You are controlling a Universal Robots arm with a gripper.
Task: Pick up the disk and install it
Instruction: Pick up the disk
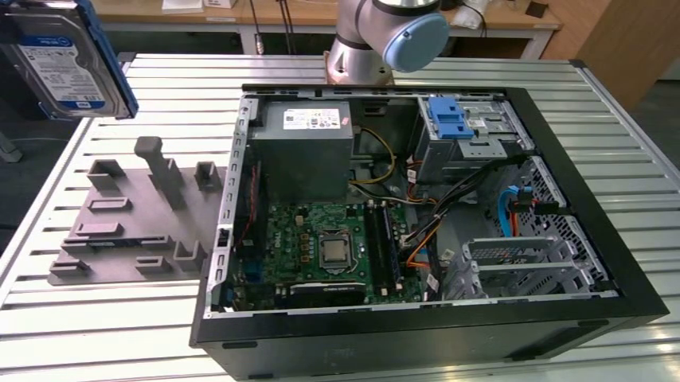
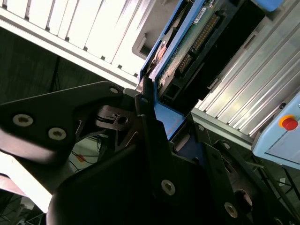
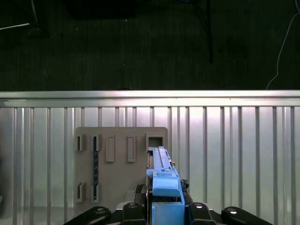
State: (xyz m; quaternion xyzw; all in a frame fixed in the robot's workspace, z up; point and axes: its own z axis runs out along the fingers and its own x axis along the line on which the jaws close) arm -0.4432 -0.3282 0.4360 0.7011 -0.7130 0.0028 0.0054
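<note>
While the open case (image 1: 425,338) is sitting on the ribbed bench (image 1: 159,87) in the exterior view, the disk (image 1: 62,64) is hanging in the air at that view's upper left corner. Its label is facing the camera and its blue frame is showing along one edge. It is floating clear of the bench and well apart from the case. A grey plate (image 1: 117,231) with slots and upright posts is lying on the bench just beside the case, on the exterior view's left. The arm (image 1: 388,32) is standing behind the case.

In the second wrist view, the black pincer (image 2: 157,117) is clamping the disk by its blue frame, and the disk's circuit-board side and connector pins are showing. A red button (image 2: 289,123) is sitting on a pale box off to one side.

In the first wrist view, the disk is pointing edge-on away from the camera, with the plate and the bench lying beyond it and a dark floor past the bench's rim.
</note>
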